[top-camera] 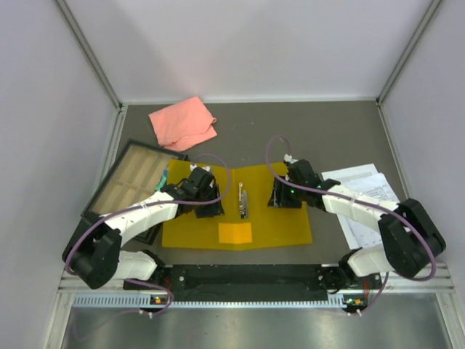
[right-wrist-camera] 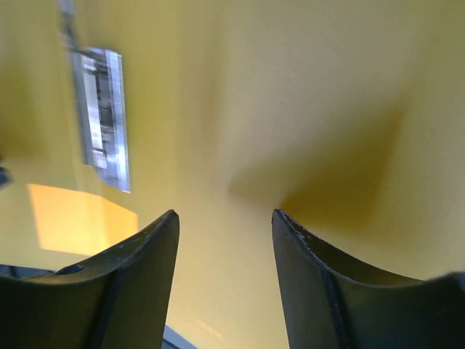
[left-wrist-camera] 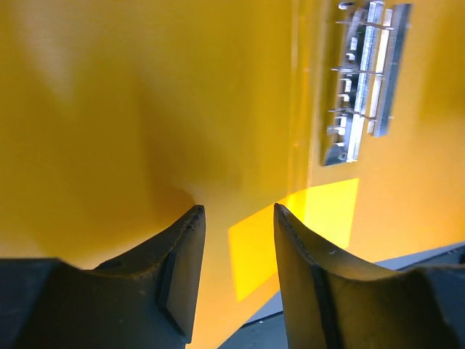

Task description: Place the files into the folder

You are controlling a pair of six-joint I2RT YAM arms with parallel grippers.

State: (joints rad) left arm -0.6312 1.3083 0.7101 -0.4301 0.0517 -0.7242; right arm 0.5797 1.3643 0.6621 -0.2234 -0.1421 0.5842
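Note:
The yellow folder point(top-camera: 290, 227) lies opened flat on the table, its metal clip point(top-camera: 243, 203) along the middle fold. My left gripper point(top-camera: 207, 200) hangs low over the left half, jaws apart, with only yellow plastic point(left-wrist-camera: 145, 109) between the fingertips point(left-wrist-camera: 240, 214); the clip point(left-wrist-camera: 363, 80) shows to their upper right. My right gripper point(top-camera: 285, 195) is low over the right half, also open point(right-wrist-camera: 225, 218) above bare folder point(right-wrist-camera: 305, 87), with the clip point(right-wrist-camera: 102, 116) to its upper left. The files point(top-camera: 367, 190), white printed sheets, lie on the table right of the folder, partly under my right arm.
A pink cloth point(top-camera: 183, 122) lies at the back left. A black-framed tray point(top-camera: 134, 182) sits left of the folder, beside my left arm. A brighter orange rectangle point(top-camera: 235, 233) shows on the folder's near middle. Walls close in both sides.

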